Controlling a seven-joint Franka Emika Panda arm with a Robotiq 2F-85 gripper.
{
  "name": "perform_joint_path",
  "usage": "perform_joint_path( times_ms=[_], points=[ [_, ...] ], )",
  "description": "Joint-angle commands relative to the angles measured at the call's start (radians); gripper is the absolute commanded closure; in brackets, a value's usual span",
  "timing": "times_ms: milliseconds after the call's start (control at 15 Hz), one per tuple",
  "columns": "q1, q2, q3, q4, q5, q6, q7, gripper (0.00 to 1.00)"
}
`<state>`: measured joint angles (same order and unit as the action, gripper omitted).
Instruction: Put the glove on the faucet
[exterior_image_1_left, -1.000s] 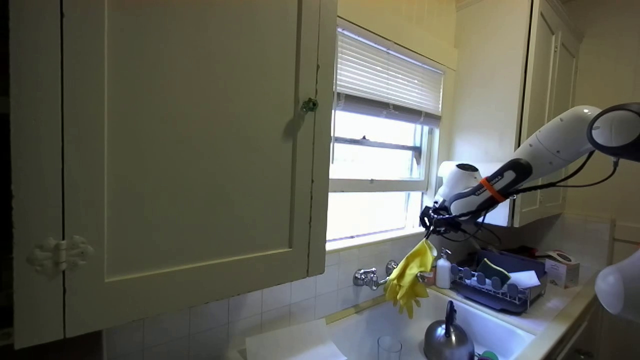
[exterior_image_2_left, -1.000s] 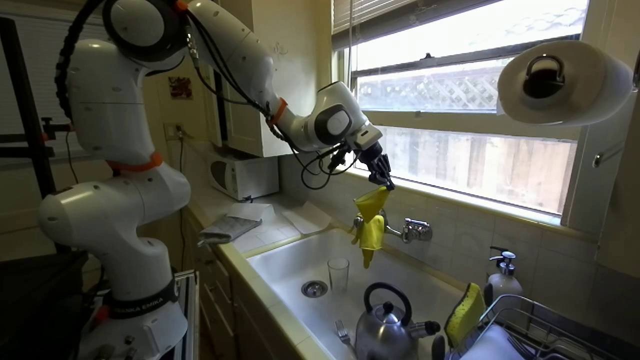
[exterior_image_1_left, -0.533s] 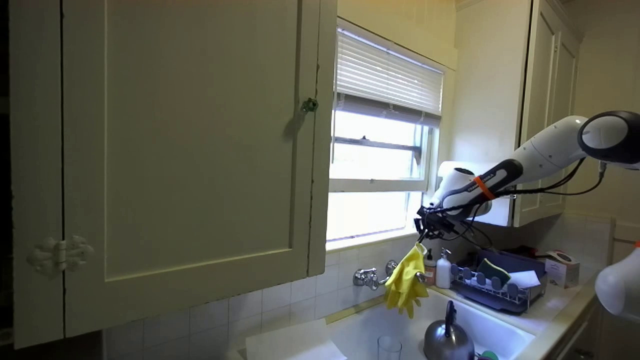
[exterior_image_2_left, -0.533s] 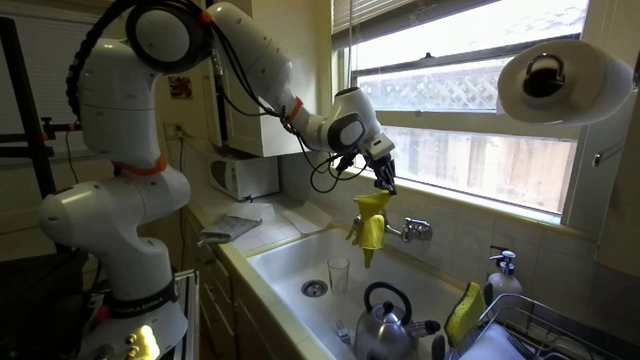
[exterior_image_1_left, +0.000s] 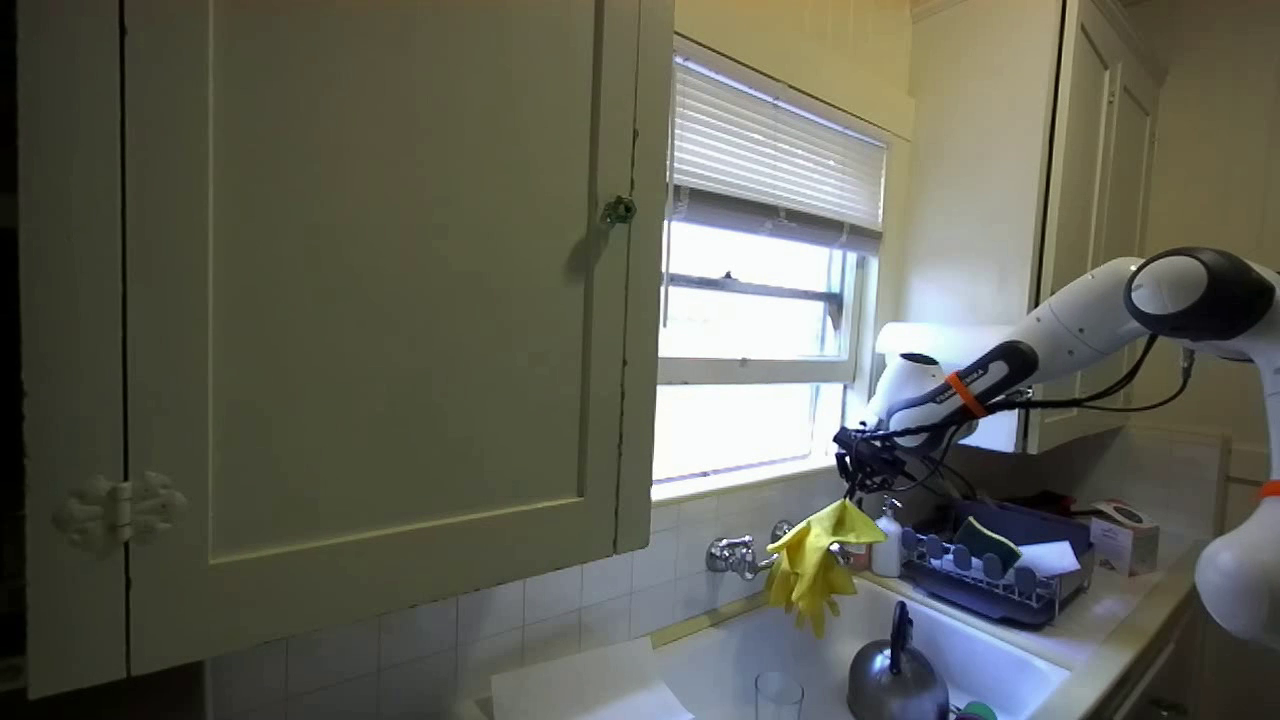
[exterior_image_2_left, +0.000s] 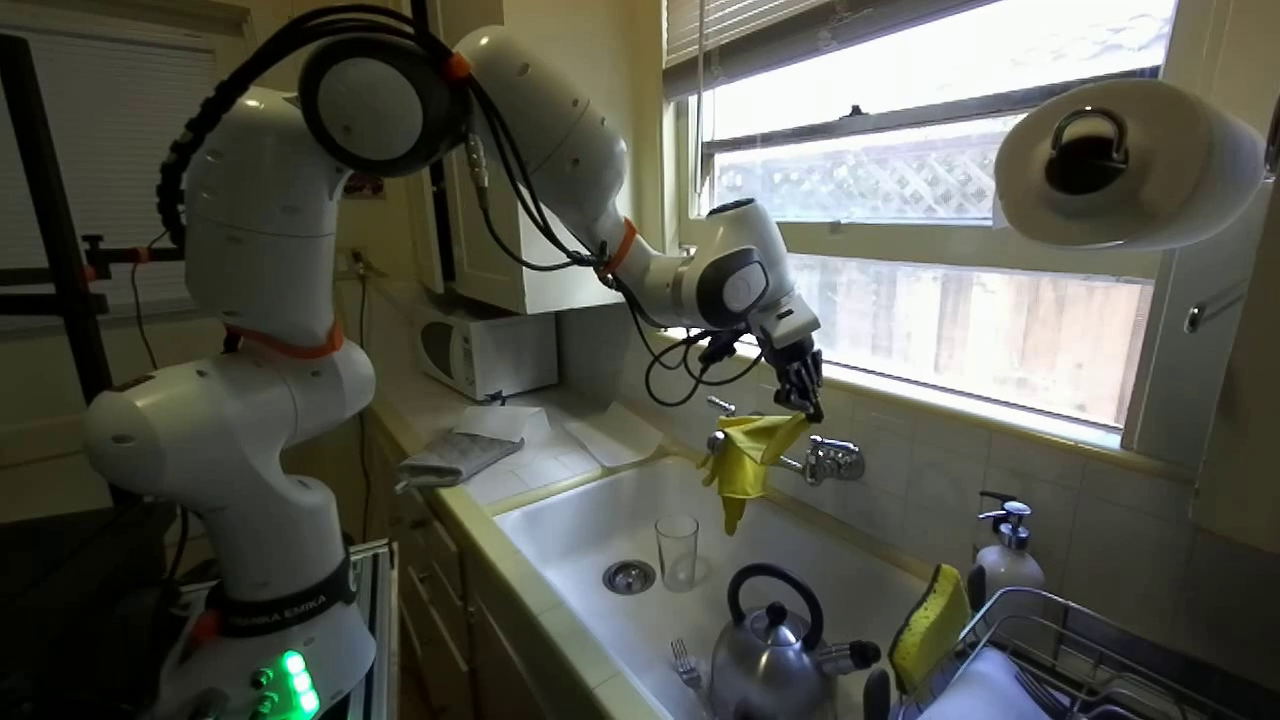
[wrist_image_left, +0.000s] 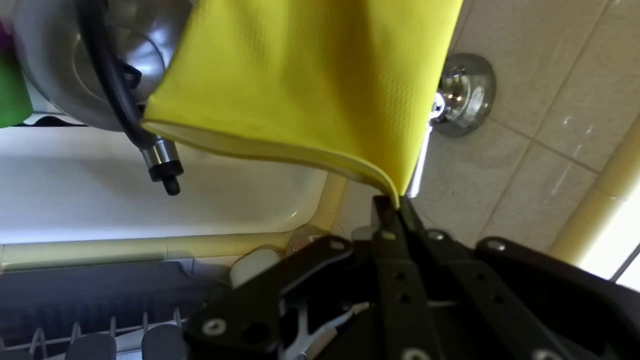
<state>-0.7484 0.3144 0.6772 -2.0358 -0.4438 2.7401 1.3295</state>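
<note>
My gripper (wrist_image_left: 397, 202) is shut on the cuff edge of the yellow glove (wrist_image_left: 305, 95). In an exterior view the gripper (exterior_image_2_left: 813, 412) is just above and in front of the wall tiles, with the glove (exterior_image_2_left: 765, 435) stretched sideways from it over the silver faucet (exterior_image_2_left: 833, 460). The glove (exterior_image_1_left: 840, 522) also shows in an exterior view, beside the faucet's knob (exterior_image_1_left: 733, 556). Yellow fingers hang below; I cannot tell whether they are all this glove's or a second glove overlaps there. The faucet's spout is mostly hidden behind the yellow rubber. In the wrist view a faucet fitting (wrist_image_left: 462, 95) shows right of the glove.
A steel kettle (exterior_image_2_left: 770, 665), a clear glass (exterior_image_2_left: 677, 552) and a fork (exterior_image_2_left: 687, 665) are in the white sink (exterior_image_2_left: 560, 515). A dish rack (exterior_image_1_left: 985, 570), soap bottle (exterior_image_2_left: 1010, 555) and sponge (exterior_image_2_left: 930, 625) stand at one end. The window sill (exterior_image_2_left: 980, 408) is close behind the gripper.
My gripper has moved lower and, in an exterior view, to the right along the wall. The glove's cuff has dropped and now stretches slantwise, lower over the faucet.
</note>
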Motion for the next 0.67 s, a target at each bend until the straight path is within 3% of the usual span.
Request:
perform_joint_path(
  times_ms=[0, 267, 333, 600],
  points=[
    [0.094, 0.054, -0.082, 0.077, -0.101, -0.054, 0.107, 0.71],
    [0.149, 0.059, -0.119, 0.107, -0.124, -0.130, 0.134, 0.42],
    [0.317, 0.001, -0.297, 0.091, 0.007, -0.123, 0.054, 0.34],
    [0.532, -0.122, -0.529, 0.026, 0.127, -0.126, -0.044, 0.05]
  ],
)
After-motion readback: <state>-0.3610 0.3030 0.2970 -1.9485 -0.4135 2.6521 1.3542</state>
